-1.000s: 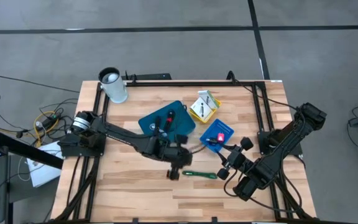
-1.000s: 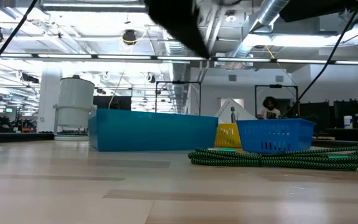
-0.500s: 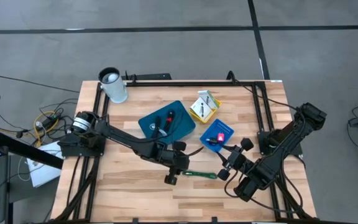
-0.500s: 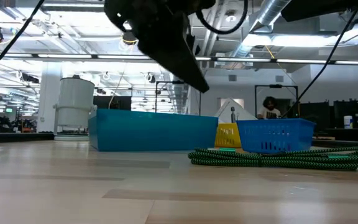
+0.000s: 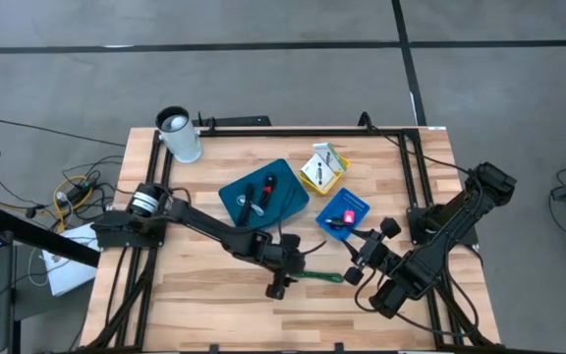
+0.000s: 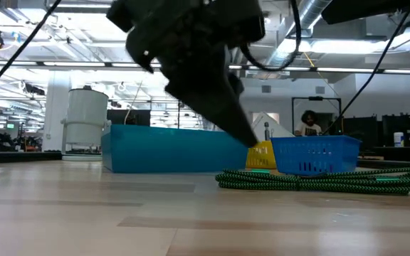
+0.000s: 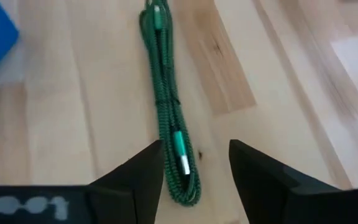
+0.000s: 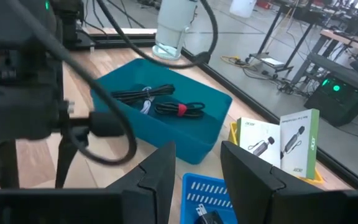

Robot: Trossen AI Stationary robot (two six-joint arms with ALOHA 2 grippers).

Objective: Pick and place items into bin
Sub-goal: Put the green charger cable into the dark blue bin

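A green braided cable (image 7: 166,112) lies coiled long and flat on the wooden table (image 5: 195,295), near its front middle. My left gripper (image 7: 194,158) is open and points down at a slant. Its fingers stand on either side of the cable's near end (image 5: 312,276) without plainly touching it. In the low view the gripper (image 6: 248,139) hangs just above the cable (image 6: 319,178). My right gripper (image 8: 204,165) waits open with nothing between its fingers, right of the cable (image 5: 355,267). The teal bin (image 5: 263,194) holds black cables and a red piece.
A small blue basket (image 5: 342,211) with a pink-red piece stands right of the bin. A yellow and white box (image 5: 322,167) lies behind it. A white cylinder (image 5: 178,135) stands at the far left corner. Black frame rails (image 5: 416,177) border the table.
My left gripper has come down toward the green cable and moved a little toward the table's near edge, tipping further downward. The cable and the other things have stayed where they were.
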